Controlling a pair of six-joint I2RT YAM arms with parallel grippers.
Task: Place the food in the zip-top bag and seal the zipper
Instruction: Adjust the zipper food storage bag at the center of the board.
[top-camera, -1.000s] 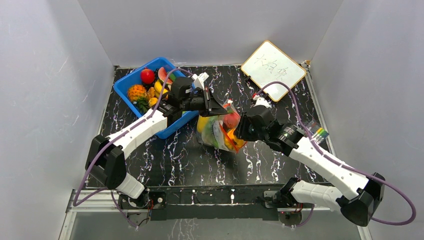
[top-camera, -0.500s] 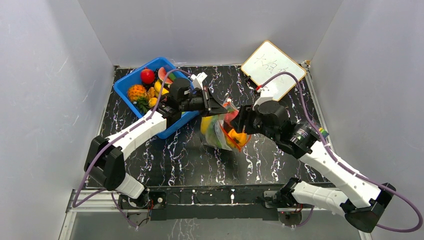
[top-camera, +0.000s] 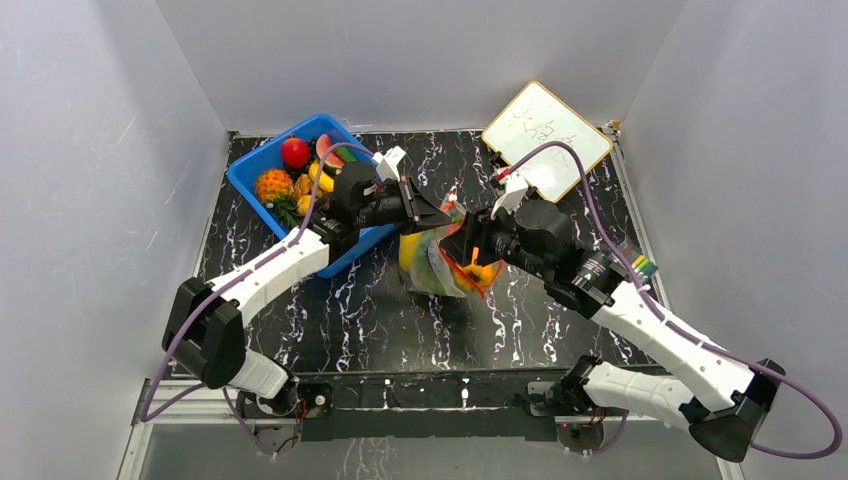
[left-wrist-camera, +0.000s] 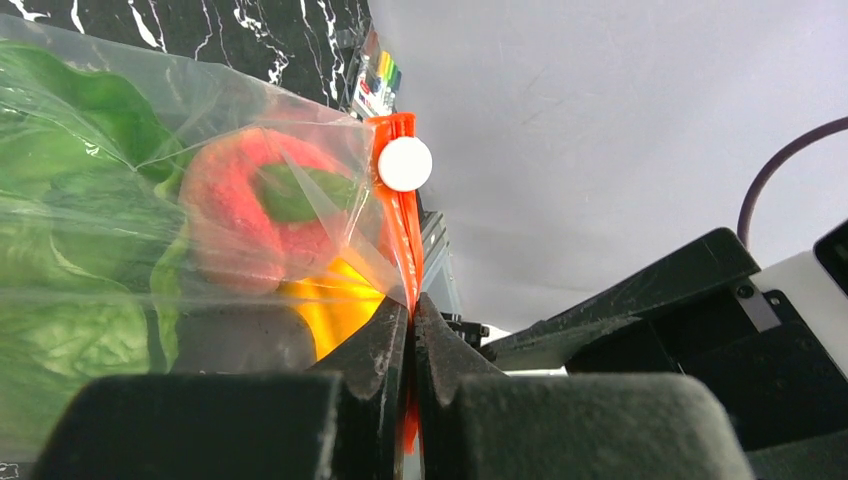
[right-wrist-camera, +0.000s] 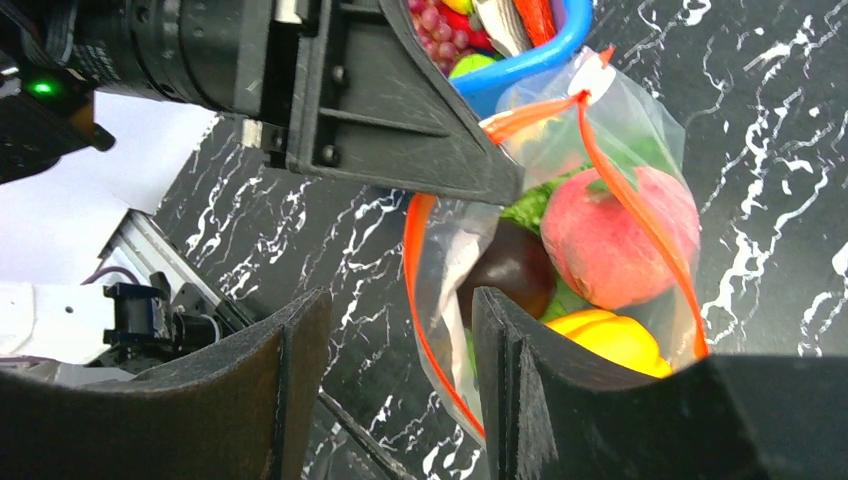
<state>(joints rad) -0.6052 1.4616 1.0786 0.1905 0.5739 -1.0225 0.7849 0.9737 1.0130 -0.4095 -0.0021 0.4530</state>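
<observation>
The zip-top bag (top-camera: 432, 270) is sitting mid-way across the black marbled table (top-camera: 380, 310), just beside the blue bin (top-camera: 248, 172), with its upper corner being held up. The left gripper (left-wrist-camera: 410, 330) is clamping tight on the zipper (left-wrist-camera: 404, 225); the red-orange strip is running up from between its fingertips to a white round tab (left-wrist-camera: 405, 163). The right gripper (right-wrist-camera: 400, 370) is hovering at the bag's mouth with its jaws standing wide and gripping nothing. One zipper edge is showing in the gap beyond its fingers, contact unclear. The mouth is gaping, with the two zipper strips lying apart. Showing through the plastic are a peach (right-wrist-camera: 615, 235), a dark plum (right-wrist-camera: 515, 270), a yellow pepper (right-wrist-camera: 610, 340) and green lettuce (left-wrist-camera: 70, 200). More food (top-camera: 285, 175) is lying in the bin. A whiteboard (top-camera: 545, 127) is sitting at the table's far right.
</observation>
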